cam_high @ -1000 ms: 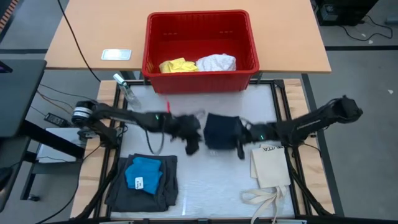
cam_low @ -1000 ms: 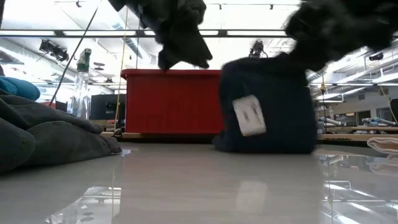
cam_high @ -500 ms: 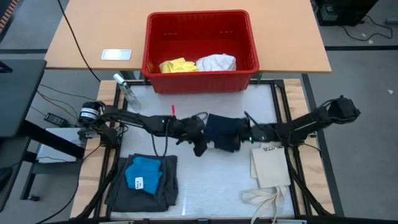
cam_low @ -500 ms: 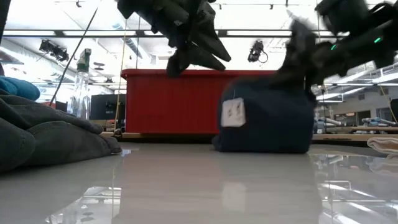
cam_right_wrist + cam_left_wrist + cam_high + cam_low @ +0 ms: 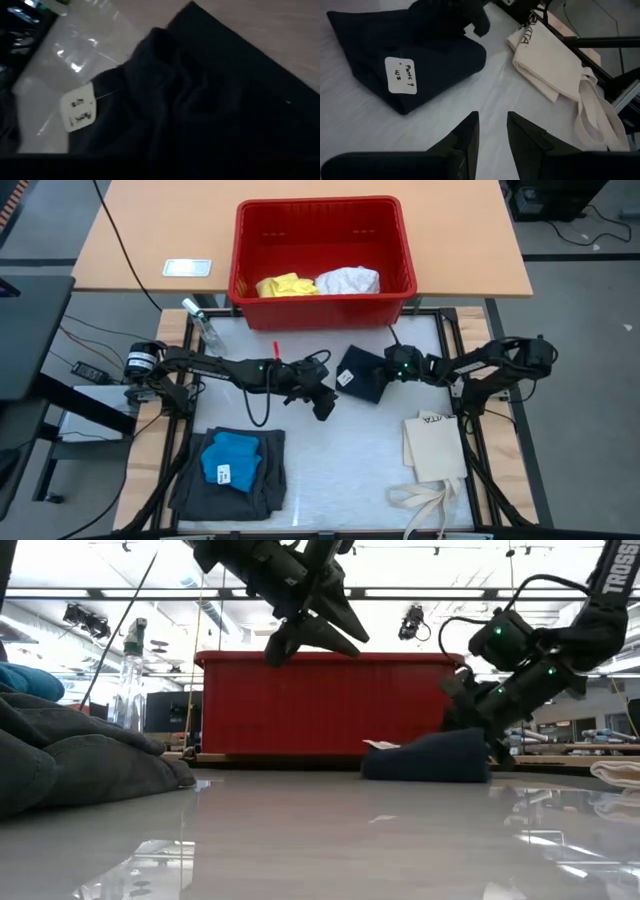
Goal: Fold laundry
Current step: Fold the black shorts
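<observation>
The folded navy garment (image 5: 362, 374) lies flat on the white table (image 5: 340, 470), in front of the red basket (image 5: 322, 248). The left gripper (image 5: 325, 404) hangs above the table just left of the garment, fingers slightly parted, holding nothing. The right gripper (image 5: 392, 366) sits at the garment's right edge; its finger state cannot be determined. Open table surface lies in front of the garment, between the grey shorts (image 5: 228, 475) and the cream tote bag (image 5: 436, 447).

A white paper tag (image 5: 400, 75) on the folded navy cloth piece (image 5: 420, 55) reads "Pants 9"; the flat cream tote bag (image 5: 555, 65) shows partial letters "TA"; the dark right arm (image 5: 612, 580) reads "TROSSEN".
</observation>
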